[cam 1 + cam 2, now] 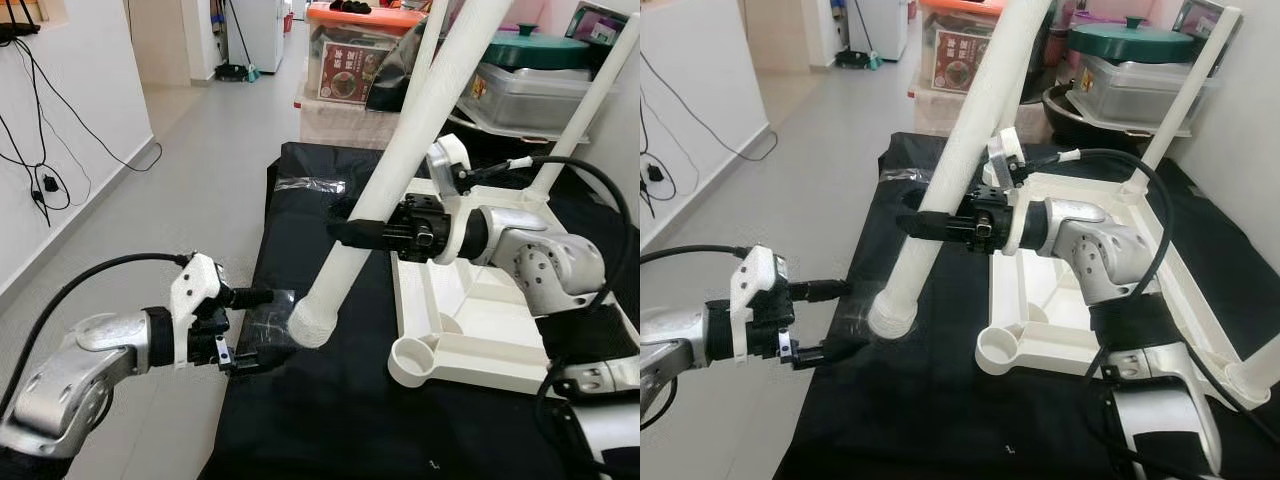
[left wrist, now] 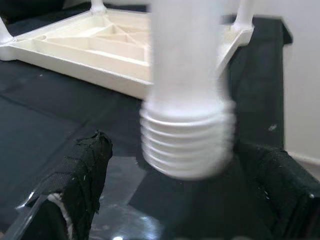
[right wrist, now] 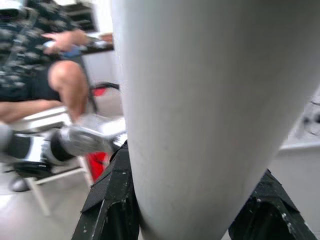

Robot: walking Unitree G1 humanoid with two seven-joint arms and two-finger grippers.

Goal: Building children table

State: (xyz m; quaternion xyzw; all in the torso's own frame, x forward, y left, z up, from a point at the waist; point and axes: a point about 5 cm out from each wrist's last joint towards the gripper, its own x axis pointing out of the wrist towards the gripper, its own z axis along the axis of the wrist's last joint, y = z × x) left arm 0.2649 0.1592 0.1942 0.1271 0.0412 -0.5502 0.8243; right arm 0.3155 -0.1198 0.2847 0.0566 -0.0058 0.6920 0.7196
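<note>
A long white table leg [image 1: 400, 160] slants down across the scene, and my right gripper [image 1: 352, 232] is shut on its middle. Its ribbed threaded end [image 1: 316, 322] hangs just above the black cloth [image 1: 330, 420]. My left gripper [image 1: 258, 330] is open, level with that end and just to its left. In the left wrist view the threaded end [image 2: 187, 140] lies a little ahead of the black fingers [image 2: 82, 170]. The white tabletop [image 1: 470, 330] lies upside down on the cloth, with an open corner socket [image 1: 412, 357] near the leg's end. Two other legs [image 1: 590, 100] stand at its far corners.
Storage boxes [image 1: 355, 60] and a green-lidded pot [image 1: 535, 50] stand behind the cloth. Grey floor [image 1: 180, 180] runs along the left, with cables [image 1: 40, 180] on the white wall. A seated person [image 3: 45, 60] appears in the right wrist view.
</note>
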